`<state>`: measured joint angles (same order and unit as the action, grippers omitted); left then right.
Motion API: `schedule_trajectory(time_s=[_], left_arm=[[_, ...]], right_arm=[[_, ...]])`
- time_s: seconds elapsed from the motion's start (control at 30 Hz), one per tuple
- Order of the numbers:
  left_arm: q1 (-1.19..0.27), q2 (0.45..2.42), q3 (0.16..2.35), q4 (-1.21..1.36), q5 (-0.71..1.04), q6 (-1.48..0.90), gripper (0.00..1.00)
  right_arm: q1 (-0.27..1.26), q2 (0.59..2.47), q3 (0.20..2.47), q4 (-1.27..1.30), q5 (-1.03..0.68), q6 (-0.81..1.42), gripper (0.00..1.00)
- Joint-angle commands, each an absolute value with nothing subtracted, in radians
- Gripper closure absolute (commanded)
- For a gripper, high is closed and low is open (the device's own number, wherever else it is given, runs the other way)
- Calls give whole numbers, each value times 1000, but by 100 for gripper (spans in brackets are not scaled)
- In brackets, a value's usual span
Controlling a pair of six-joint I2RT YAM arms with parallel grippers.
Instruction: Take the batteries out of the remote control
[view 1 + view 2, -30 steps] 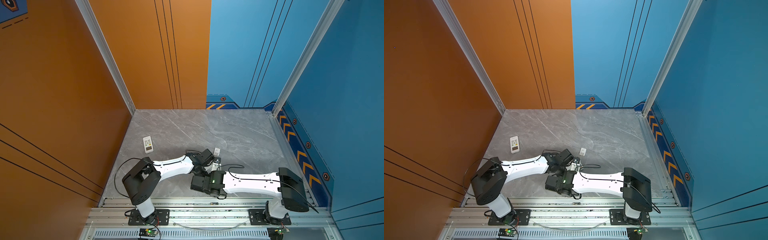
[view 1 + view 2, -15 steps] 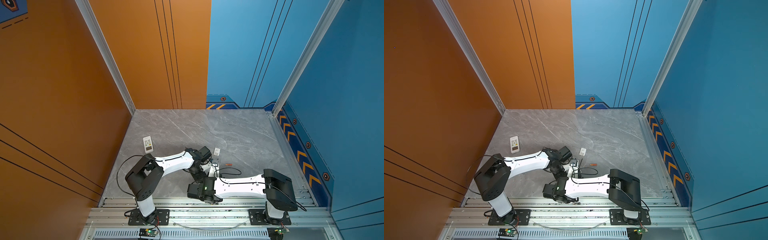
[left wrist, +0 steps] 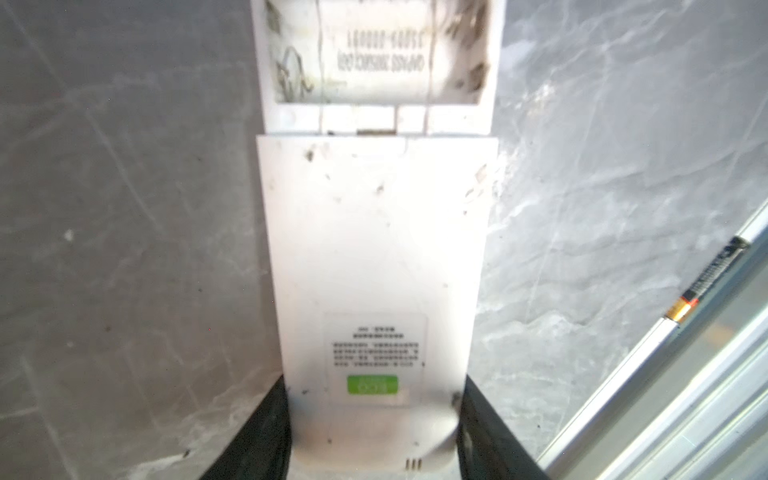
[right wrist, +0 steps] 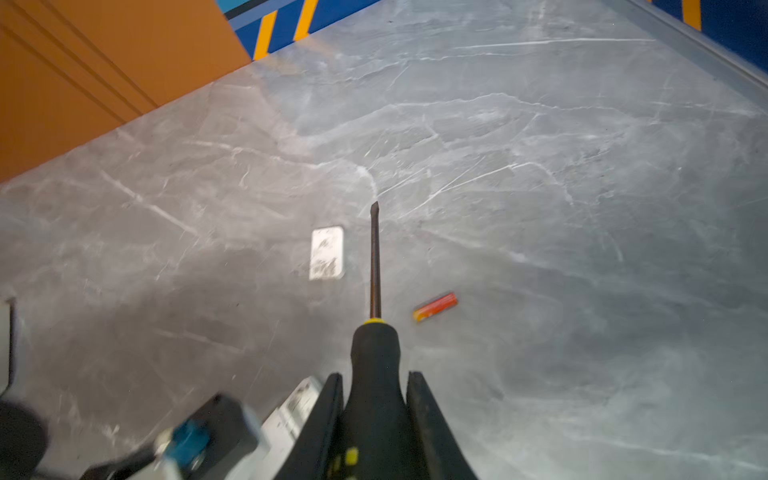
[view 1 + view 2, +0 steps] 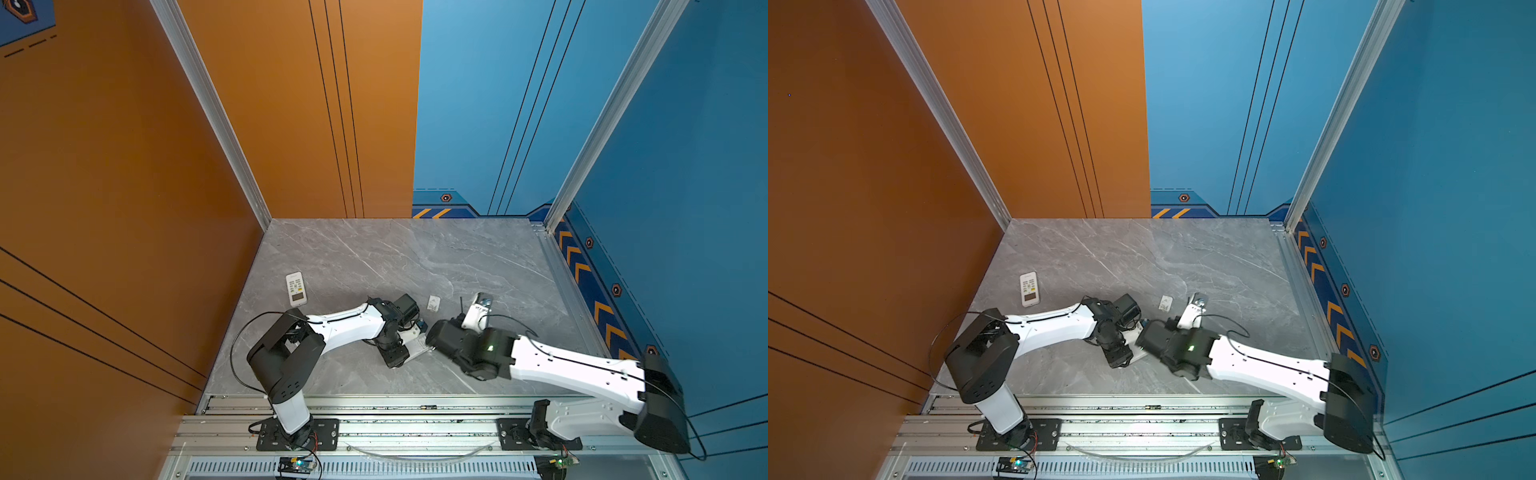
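The left gripper point(image 3: 374, 419) clamps the white remote point(image 3: 374, 249), battery bay point(image 3: 380, 62) apparently empty; the right gripper point(image 4: 376, 382) grips the screwdriver point(image 4: 376, 353). An orange-red battery point(image 4: 435, 306) lies near its shaft, a black battery point(image 3: 706, 282) in the edge rail point(image 3: 706, 395); a swinging tip could knock the red one away

table point(image 5: 395, 249) open beyond white cover point(image 5: 434, 302).

A black-handled screwdriver point(image 4: 376, 345) with a yellow collar is seen with its flat tip pointed out over the grey marbled table point(image 4: 540, 166). A small white cover point(image 4: 327, 252) is laid flat on that table, just beside the shaft but not touching it. The table is enclosed by an orange wall point(image 5: 291, 104) and a blue wall point(image 5: 478, 104).
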<state>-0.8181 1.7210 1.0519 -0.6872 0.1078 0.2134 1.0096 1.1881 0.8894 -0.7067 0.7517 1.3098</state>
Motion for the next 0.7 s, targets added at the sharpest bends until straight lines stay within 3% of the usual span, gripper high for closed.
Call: schedule_trajectory(time_s=[0.0, 0.1, 0.2, 0.47, 0.67], left_arm=[[-797, 1700, 1037, -640, 34, 201, 41], [-795, 1695, 1044, -614, 50, 187, 29], [-795, 1686, 1054, -600, 65, 173, 2], [-786, 1501, 1074, -621, 69, 115, 2], [-676, 1310, 1146, -723, -20, -127, 2]], right_arm=[[905, 1073, 781, -533, 592, 1125, 100], [764, 1019, 692, -418, 445, 1076, 100], [680, 1017, 656, -315, 340, 1026, 100], [562, 1106, 746, -308, 161, 944, 100], [514, 1124, 770, -234, -48, 857, 100]])
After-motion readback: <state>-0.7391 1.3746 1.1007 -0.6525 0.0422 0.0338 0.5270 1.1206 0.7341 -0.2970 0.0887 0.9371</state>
